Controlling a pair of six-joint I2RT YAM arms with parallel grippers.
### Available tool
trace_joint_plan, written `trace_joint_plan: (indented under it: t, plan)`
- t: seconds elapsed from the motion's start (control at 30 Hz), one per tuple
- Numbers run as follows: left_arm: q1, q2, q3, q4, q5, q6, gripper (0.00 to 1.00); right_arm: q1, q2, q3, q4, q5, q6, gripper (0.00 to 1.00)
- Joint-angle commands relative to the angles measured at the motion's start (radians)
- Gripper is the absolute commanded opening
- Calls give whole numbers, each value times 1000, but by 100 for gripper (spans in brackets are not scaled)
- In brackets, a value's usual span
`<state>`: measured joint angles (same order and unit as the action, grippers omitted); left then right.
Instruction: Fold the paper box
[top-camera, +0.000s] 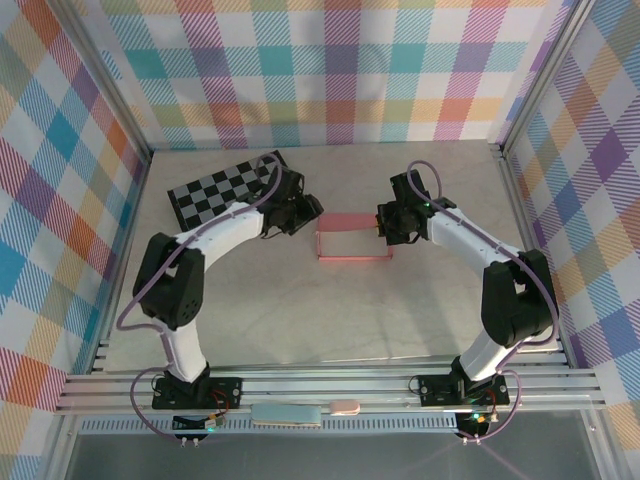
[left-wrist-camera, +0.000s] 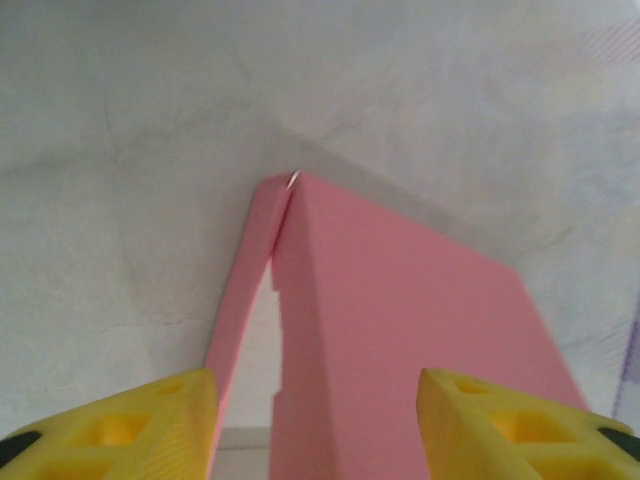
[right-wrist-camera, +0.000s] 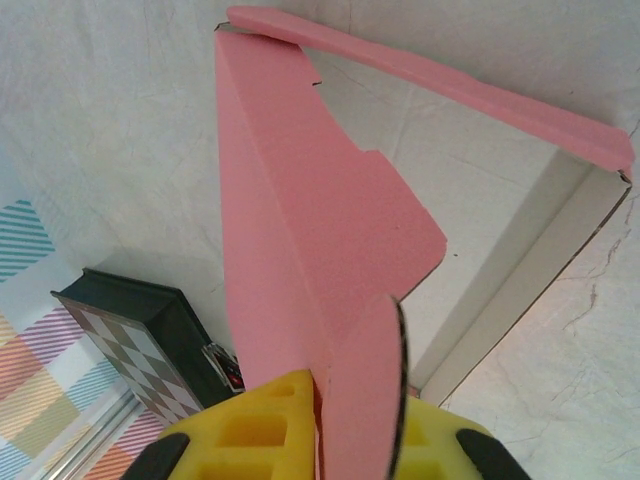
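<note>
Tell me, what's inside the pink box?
Nothing shows inside the paper box: just pale whitish inner walls and a pale floor. The pink flap pinched by the right gripper covers part of the inside, so that part is hidden.

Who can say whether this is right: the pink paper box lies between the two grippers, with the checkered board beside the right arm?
Wrong arm: the top external view shows the checkered board beside the left arm. The rest stands.
</note>
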<state>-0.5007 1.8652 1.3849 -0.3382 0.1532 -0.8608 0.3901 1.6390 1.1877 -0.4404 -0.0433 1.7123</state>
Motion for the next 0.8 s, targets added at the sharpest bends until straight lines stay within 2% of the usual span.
trace_joint_plan:
  t: [0.0,0.3,0.5,0.7,0.77]
  plan:
    - [-1,43,26,-22,101,-22,52,4,-10,-28,-46,-11,-14,9]
    - [-13,50,-6,41,129,-69,41,4,-9,-46,-34,-19,-11,9]
    - [-22,42,-36,110,138,-97,41,4,-10,-56,-22,-30,-6,9]
    - [-32,42,-27,113,150,-110,34,4,-16,-65,-18,-32,-1,8]
    - [-33,39,-31,110,149,-108,28,3,-16,-68,-18,-34,1,8]
